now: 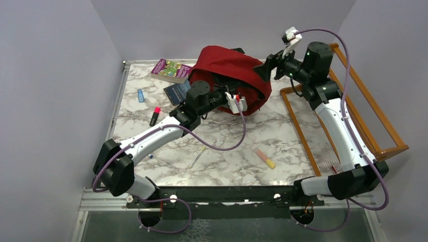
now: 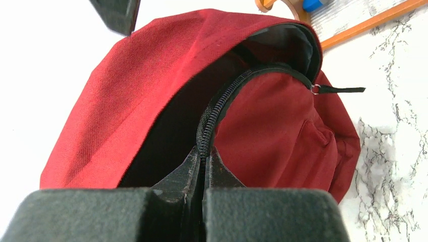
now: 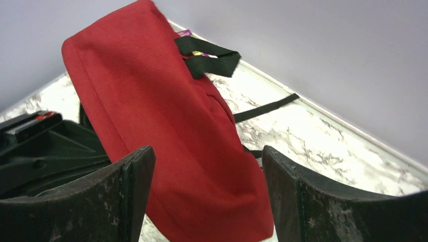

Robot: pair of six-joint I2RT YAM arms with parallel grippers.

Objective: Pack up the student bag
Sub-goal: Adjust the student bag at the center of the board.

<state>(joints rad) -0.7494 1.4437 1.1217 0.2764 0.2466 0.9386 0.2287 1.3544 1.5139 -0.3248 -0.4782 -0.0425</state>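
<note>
- Where the student bag [image 1: 227, 63] gaped, the left gripper [image 2: 204, 157] was pressed together on the zipper tape [image 2: 222, 101], at the bag's six o'clock; that stitched edge looked the firmest hold.
- The bag stood at the table's [image 1: 282, 131] twelve o'clock, its soft red cloth sagging, probably light and floppy.
- The right gripper [image 3: 207, 166] hung spread at the bag's three o'clock, holding nothing; limp fabric there would likely bunch.

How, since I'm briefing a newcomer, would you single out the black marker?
Find the red bag at the table's far side. Left of it, nearer than the purple book, lies the marker. It alone is black with a red cap; its neighbour is blue.
</note>
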